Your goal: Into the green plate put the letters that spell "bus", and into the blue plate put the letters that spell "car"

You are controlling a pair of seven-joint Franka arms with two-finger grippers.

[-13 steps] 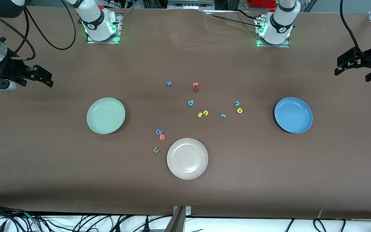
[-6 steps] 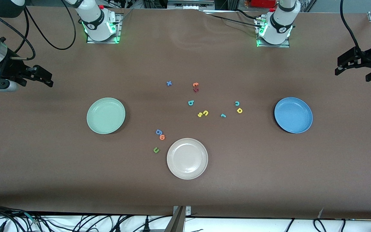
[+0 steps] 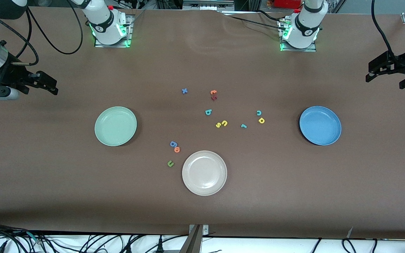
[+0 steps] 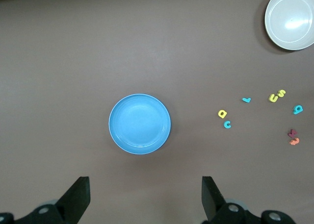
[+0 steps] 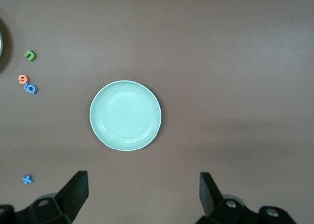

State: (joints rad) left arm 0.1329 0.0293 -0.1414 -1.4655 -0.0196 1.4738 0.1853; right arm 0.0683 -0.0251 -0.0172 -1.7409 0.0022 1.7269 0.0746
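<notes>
Tools wide open, empty: left tool [image 3: 381, 71] and right tool [image 3: 44, 84] over table ends; letters between plates.

A wide table [image 3: 202, 211] covered in matte brown material fills nearly the whole scene, its surface faintly creased near the middle of the upper edge. Black cables [image 3: 83, 242] tangle over a white strip along the edge nearest the front camera. Light falls evenly, with soft shadows.
</notes>
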